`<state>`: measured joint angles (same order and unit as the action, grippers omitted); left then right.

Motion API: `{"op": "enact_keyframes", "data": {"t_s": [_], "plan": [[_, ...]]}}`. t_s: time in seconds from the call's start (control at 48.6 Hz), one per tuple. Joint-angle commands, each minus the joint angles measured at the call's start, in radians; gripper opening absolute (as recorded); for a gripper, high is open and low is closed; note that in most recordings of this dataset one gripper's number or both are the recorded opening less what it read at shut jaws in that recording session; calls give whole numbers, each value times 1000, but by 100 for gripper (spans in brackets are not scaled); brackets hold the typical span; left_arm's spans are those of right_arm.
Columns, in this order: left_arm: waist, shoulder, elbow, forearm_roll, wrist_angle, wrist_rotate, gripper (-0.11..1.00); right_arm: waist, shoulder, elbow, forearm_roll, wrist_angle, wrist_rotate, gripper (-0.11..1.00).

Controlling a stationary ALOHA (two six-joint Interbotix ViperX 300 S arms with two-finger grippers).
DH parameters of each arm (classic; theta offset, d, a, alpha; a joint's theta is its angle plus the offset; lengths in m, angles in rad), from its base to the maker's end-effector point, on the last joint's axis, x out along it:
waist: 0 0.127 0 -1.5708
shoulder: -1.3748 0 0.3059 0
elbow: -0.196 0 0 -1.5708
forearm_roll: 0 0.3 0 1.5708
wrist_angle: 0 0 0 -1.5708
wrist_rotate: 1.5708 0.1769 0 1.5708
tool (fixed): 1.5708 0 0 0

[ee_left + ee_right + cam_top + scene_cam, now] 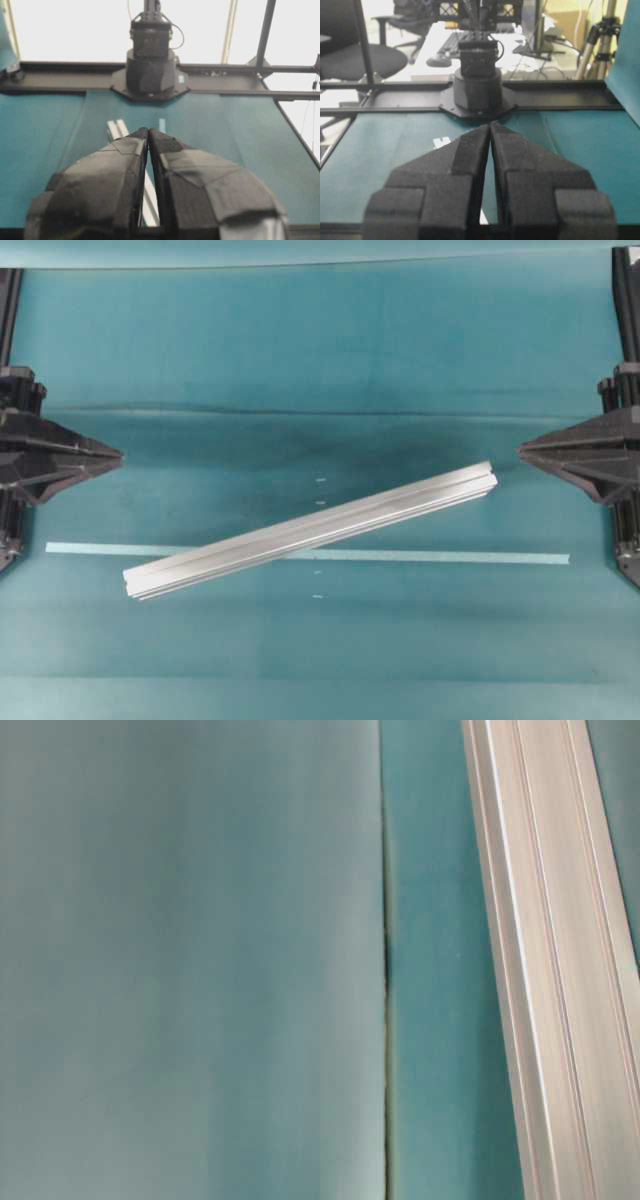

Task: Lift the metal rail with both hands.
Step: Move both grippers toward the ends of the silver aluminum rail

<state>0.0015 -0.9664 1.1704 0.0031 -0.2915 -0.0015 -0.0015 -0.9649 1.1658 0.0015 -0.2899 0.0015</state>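
Rail: the metal rail is lying flat on the teal tabletop, between the two claws and touching neither; it is slanting, its left end sitting nearer the bottom edge of the overhead view and its right end sitting higher, closer to the right claw.
Rail up close: in the table-level view the metal rail is filling the right side of the picture, its lengthwise grooves showing.
Rail from the wrists: in the left wrist view one end of the rail is showing just beyond and left of the claw tips; in the right wrist view only a small pale end is peeking out left of the tips.
Tape: a thin pale-blue strip is running across the tabletop, passing under the rail's middle.
Left claw: the left claw is hovering at the left edge, well apart from the rail, clenched with its fingers nearly meeting, grasping nothing.
Right claw: the right claw is hovering at the right edge, near the rail's upper end but apart from it, clenched on nothing, its fingers pressed close.
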Motion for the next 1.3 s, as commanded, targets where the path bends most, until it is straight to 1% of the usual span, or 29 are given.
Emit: {"op": "enact_keyframes", "data": {"t_s": [0.0,0.041,0.062,0.123,0.185,0.247,0.329,0.493,0.576,0.678,0.781,0.905,1.007,1.151,1.275], "plan": [[5,31,-26,11,58,-54,14,-2,23,-2,15,-5,12,14],[8,46,-37,12,100,-80,13,-2,29,-2,46,2,20,14],[8,51,-43,14,110,-87,8,0,35,0,64,5,26,13],[6,69,-54,15,129,-106,0,-2,49,-3,115,21,61,5],[6,81,-64,15,130,-114,-2,-2,64,-6,138,48,97,0],[5,94,-77,15,140,-118,-3,-5,87,-26,138,103,132,-2],[2,112,-94,15,175,-120,-3,-11,117,-67,138,201,155,-3],[-11,166,-163,15,307,-121,-3,-35,186,-181,130,466,153,-3],[-11,192,-206,14,376,-121,-3,-51,227,-239,120,578,153,-3],[-11,224,-255,15,446,-123,-3,-66,275,-298,112,670,150,-3],[-12,255,-295,15,500,-137,-3,-77,330,-347,103,733,147,-3],[-14,293,-345,15,563,-184,-3,-83,408,-400,98,805,124,-3],[-20,319,-379,15,611,-225,-3,-92,482,-460,98,882,81,-3],[-31,348,-416,15,670,-264,-3,-112,572,-554,100,985,-14,-3],[-41,376,-448,15,735,-278,-3,-137,649,-626,101,1072,-109,-3]]}}
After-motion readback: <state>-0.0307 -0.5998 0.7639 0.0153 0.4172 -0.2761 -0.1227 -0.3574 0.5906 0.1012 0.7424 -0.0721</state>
